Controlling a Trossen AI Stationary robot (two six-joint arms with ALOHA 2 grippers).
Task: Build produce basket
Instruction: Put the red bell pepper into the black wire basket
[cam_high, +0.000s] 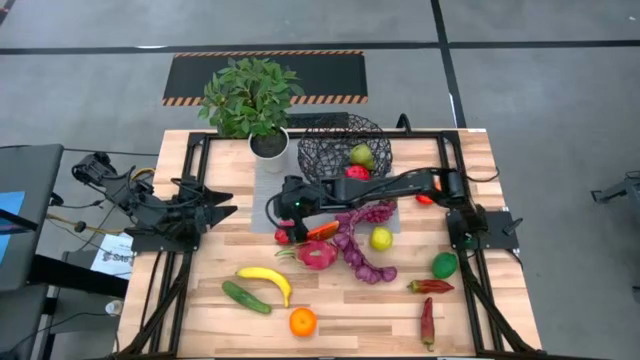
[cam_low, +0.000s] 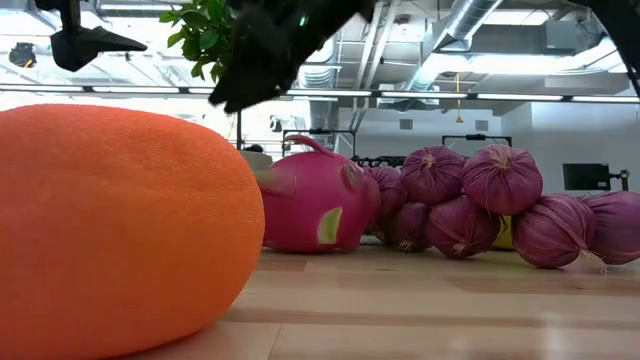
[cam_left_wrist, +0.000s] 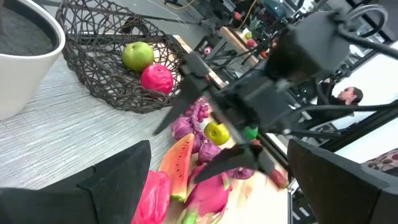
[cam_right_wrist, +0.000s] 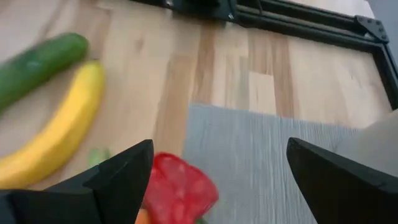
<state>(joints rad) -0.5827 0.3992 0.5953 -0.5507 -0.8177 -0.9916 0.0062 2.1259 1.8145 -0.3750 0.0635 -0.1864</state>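
The black wire basket (cam_high: 322, 150) stands at the table's far middle beside the potted plant and holds a green pear (cam_high: 362, 155) and a red fruit (cam_high: 357, 172). It also shows in the left wrist view (cam_left_wrist: 106, 81). My right gripper (cam_high: 285, 215) (cam_right_wrist: 219, 149) is open and empty. It hovers over the grey mat's near left corner, above a red pepper (cam_right_wrist: 180, 190). A watermelon slice (cam_high: 322, 231), dragonfruit (cam_high: 318, 255) and red onion string (cam_high: 360, 245) lie just right of it. My left gripper (cam_high: 215, 210) (cam_left_wrist: 219, 146) is open and empty at the table's left side.
A banana (cam_high: 265, 280), cucumber (cam_high: 245, 297) and orange (cam_high: 302, 321) lie at the near left. A yellow-green fruit (cam_high: 380, 238), a green lime (cam_high: 444, 264) and two red peppers (cam_high: 430, 286) lie at the right. The potted plant (cam_high: 250, 100) stands left of the basket.
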